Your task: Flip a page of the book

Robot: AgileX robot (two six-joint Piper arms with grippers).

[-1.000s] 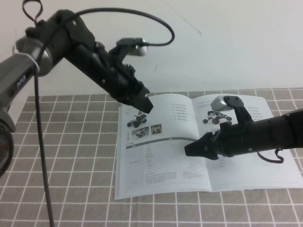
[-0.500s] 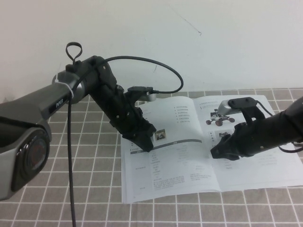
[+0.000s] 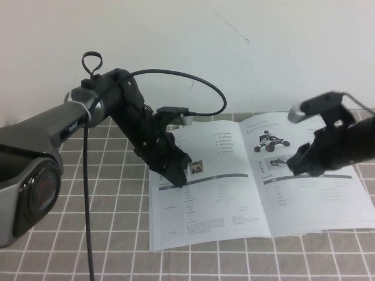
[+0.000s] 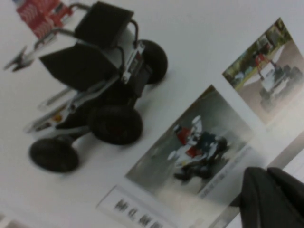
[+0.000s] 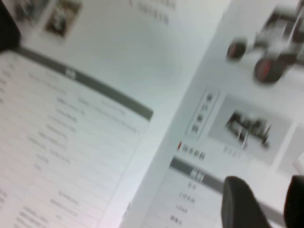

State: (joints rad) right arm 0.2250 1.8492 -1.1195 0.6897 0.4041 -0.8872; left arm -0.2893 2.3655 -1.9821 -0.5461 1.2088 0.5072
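The book [image 3: 234, 181] is lying open and flat on the checked mat [image 3: 88, 234], long axis left-right, spine running away from the robot. Left gripper [image 3: 176, 178], clenched, is pressing its left page [image 3: 199, 199]. Right gripper [image 3: 297, 165] is hovering over the right page, fingers [image 5: 242, 204] parted, grasping nothing.

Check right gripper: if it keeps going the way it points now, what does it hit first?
Most likely the right-hand page of the open book. The right gripper angles down toward it, fingers apart just above the print. Exact height is unclear.

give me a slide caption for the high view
Left gripper presses the open book's left page while the right gripper hovers over the right page.
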